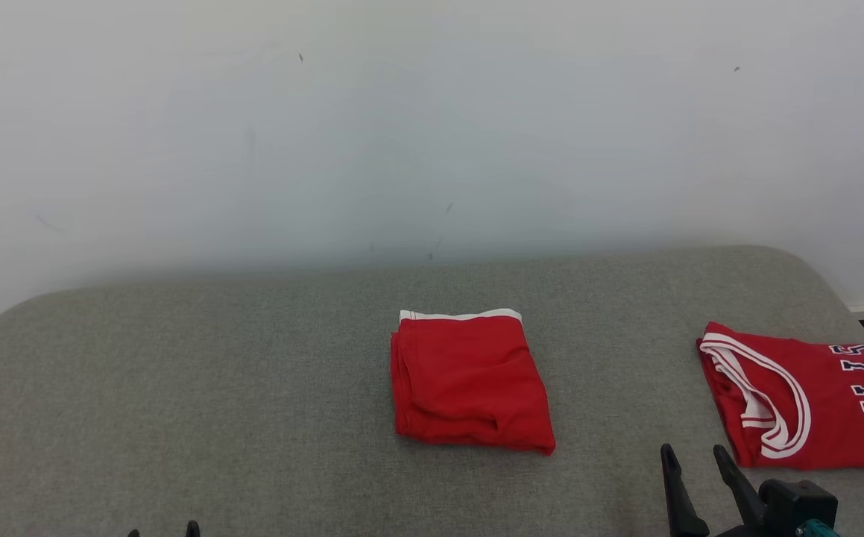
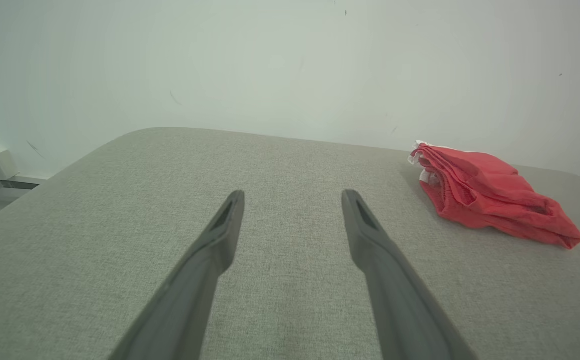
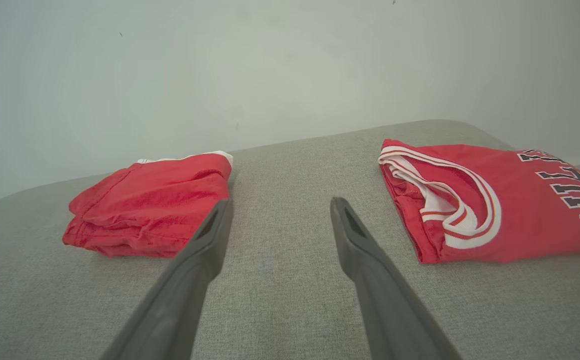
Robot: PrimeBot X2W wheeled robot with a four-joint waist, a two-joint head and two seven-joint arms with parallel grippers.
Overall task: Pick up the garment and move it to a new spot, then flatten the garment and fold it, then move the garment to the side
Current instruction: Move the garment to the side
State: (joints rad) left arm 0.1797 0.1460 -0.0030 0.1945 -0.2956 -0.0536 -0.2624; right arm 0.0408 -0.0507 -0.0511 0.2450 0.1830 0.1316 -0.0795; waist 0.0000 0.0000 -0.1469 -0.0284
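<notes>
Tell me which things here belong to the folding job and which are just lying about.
Job:
folded red garment, mid-surface, probably next to go aside
left gripper, open, empty
right gripper, open, empty

Lying about:
red Bulls jersey, folded at the right, seemingly finished
grey padded surface

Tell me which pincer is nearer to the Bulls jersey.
Right. The right pincer is close by the near left corner of the jersey; the left pincer is far to its left.
</notes>
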